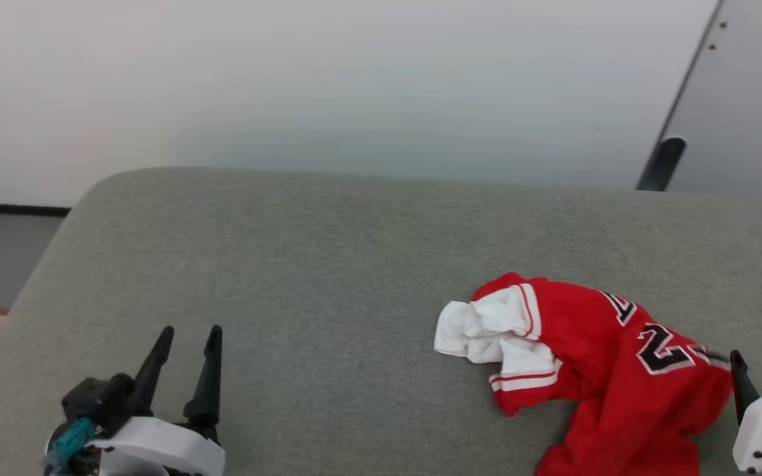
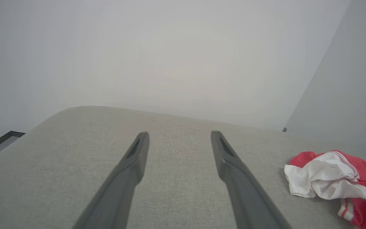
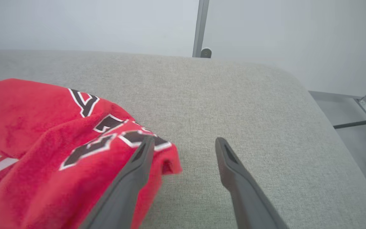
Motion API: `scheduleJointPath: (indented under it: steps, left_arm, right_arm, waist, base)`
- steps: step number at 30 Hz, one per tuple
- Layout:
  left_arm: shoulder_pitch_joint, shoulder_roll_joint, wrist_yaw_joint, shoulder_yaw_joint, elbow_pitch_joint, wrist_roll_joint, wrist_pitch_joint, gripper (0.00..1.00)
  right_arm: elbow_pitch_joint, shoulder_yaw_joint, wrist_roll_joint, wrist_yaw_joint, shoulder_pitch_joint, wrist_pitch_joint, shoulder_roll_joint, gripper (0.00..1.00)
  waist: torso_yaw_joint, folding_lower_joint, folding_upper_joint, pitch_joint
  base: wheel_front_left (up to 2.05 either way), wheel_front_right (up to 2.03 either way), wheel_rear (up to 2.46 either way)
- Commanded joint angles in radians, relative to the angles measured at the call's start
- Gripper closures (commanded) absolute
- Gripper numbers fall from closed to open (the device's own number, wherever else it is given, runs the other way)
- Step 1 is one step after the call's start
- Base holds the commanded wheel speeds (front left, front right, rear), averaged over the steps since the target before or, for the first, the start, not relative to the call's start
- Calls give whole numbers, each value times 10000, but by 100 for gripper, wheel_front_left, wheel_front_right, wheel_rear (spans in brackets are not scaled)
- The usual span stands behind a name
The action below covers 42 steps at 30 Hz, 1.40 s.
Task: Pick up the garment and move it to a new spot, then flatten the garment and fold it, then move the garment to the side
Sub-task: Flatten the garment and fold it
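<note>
The jersey [image 1: 592, 357] is lying crumpled on the right front of the grey pad [image 1: 328, 264], number showing. My right gripper [image 1: 761, 357] is hovering at the pad's right front, fingers spread, empty, one finger overlapping the jersey's edge. My left gripper [image 1: 192, 329], also spread and empty, is hanging over the pad's left front.

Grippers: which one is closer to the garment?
The right gripper: it is at the red edge of the garment. The left gripper sits apart over bare grey surface.

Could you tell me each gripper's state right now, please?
Left gripper: open, empty.
Right gripper: open at the edge of the red-and-white jersey T-shirt, gripping nothing.
</note>
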Motion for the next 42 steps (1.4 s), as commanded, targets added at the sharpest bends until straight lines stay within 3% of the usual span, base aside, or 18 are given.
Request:
scheduleJointPath:
  steps: [1, 7, 15, 28, 36, 42]
  left_arm:
    - [-166, 72, 0, -58, -23, -26, 0, 0]
    - [-497, 357, 0, -776, -114, -238, 176, 0]
    - [-1497, 1141, 0, -2203, -1131, -1537, 1931, 0]
    - [-3899, 2145, 0, -4156, -1797, -3503, 6048, 0]
    - [-5220, 2156, 53, -5089, -1505, -4134, 9002, 0]
    - [-5923, 2046, 187, -5499, -799, -3875, 9938, 0]
  right_arm:
    - [-153, 40, -85, -3, 220, -265, 36, 0]
    - [-911, 67, -624, -3, 717, -1705, 490, 0]
    - [-1455, 93, -994, -3, 1048, -3182, 1316, 0]
    - [-1161, 159, -776, -3, 629, -3788, 1716, 0]
    - [-647, 321, -340, -3, 367, -4047, 1739, 0]
    - [-272, 559, -95, -3, 167, -4220, 1740, 0]
  waist:
    - [-352, 0, -1, -5]
    - [-1009, 0, -1, 127]
    - [-1869, 0, -1, 486]
    - [-3130, 0, -1, 1176]
    - [-3640, 0, -1, 1497]
    - [-3963, 0, -1, 1712]
  base:
    - [0, 0, 0]
    - [0, 0, 0]
    - [0, 0, 0]
    - [0, 0, 0]
    - [0, 0, 0]
    - [0, 0, 0]
